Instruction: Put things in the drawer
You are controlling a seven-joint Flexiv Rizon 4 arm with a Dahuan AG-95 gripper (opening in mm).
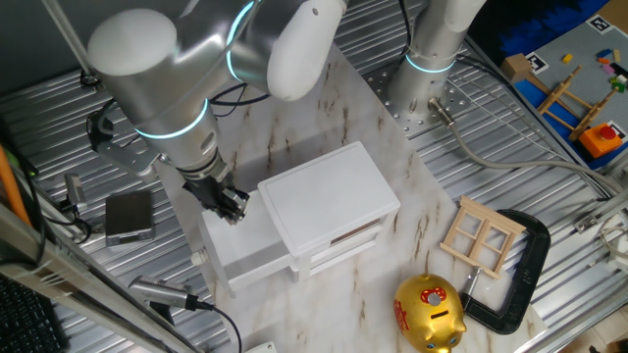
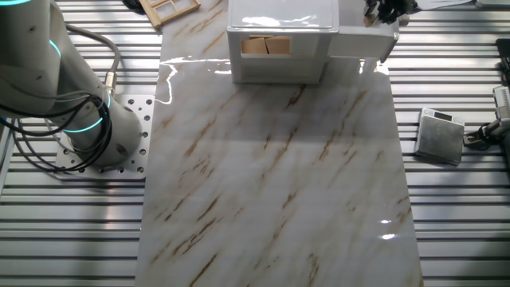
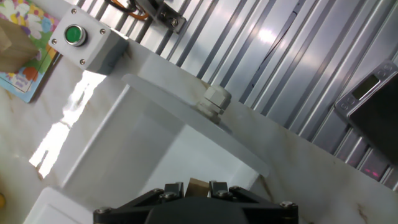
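The white cabinet stands on the marble table with its top drawer pulled out to the left. My gripper hovers just above the open drawer. In the hand view it is shut on a tiny brown block that sits between the two fingertips. Below it are the drawer's white inside and its round knob. In the other fixed view the gripper is at the top right above the drawer, next to the cabinet.
A gold piggy bank, a wooden window frame and a black clamp lie right of the cabinet. A grey device sits left of the drawer. A grey box with a green button lies beyond the drawer front.
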